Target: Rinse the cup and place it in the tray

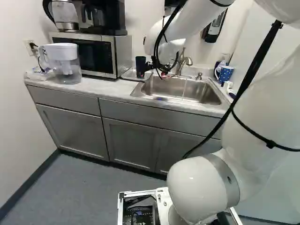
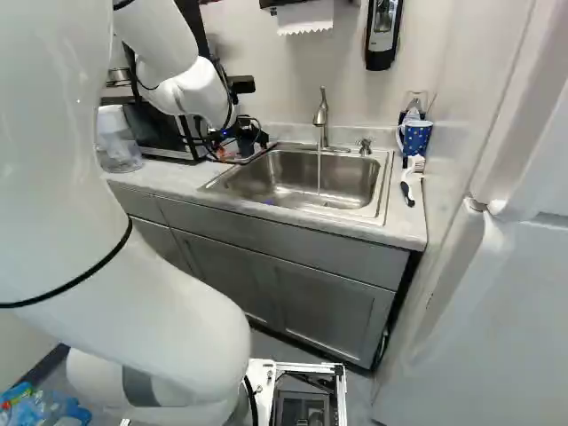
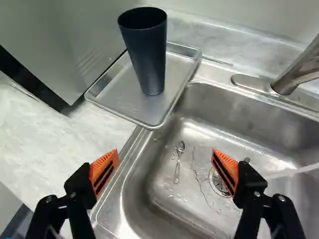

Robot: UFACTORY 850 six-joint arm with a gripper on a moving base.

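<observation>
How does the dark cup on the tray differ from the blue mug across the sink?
The cup is plain, tall and slim; the mug is dotted and squatter. The cup shows no handle, the mug has one. The cup stands on the tray, the mug past the opposite side of the sink. Both are drinking vessels outside the claw.

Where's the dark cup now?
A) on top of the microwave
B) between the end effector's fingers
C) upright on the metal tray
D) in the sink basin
C: the cup stands upright on the tray, away from the open end effector.
</observation>
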